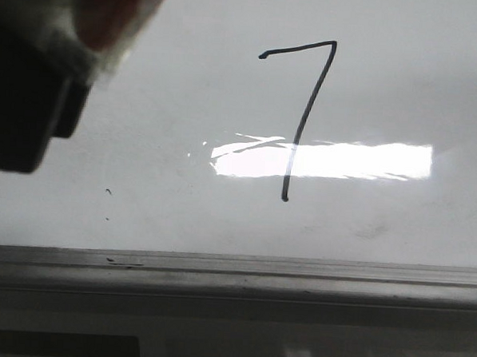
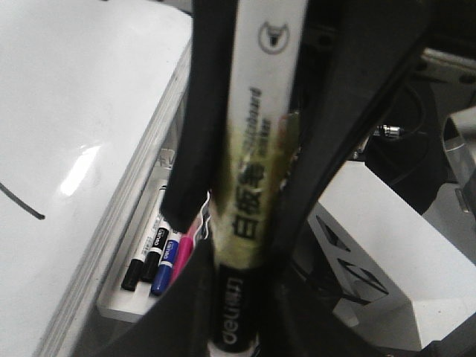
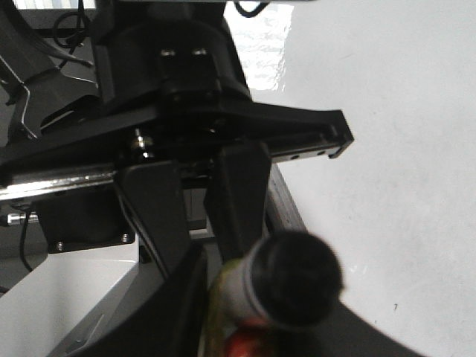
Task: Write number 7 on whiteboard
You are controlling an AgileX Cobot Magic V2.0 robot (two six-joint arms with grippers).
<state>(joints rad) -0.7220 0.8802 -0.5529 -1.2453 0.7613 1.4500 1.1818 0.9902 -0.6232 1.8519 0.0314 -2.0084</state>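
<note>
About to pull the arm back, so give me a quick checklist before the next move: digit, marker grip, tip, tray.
1. number 7 complete on the whiteboard, bar joined to stem: ok.
2. Stroke clean, unsmeared: ok.
3. marker clamped between the left gripper jaws: ok.
4. Marker tip clear of the board: cannot tell, tip hidden.
5. tray below the board's edge has room for it: cannot tell.

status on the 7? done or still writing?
Done: a full 7 with bar and stem is on the whiteboard. In hand: the left pincer grips a marker, off the board. The right pincer also holds something. Left: nothing visible.
</note>
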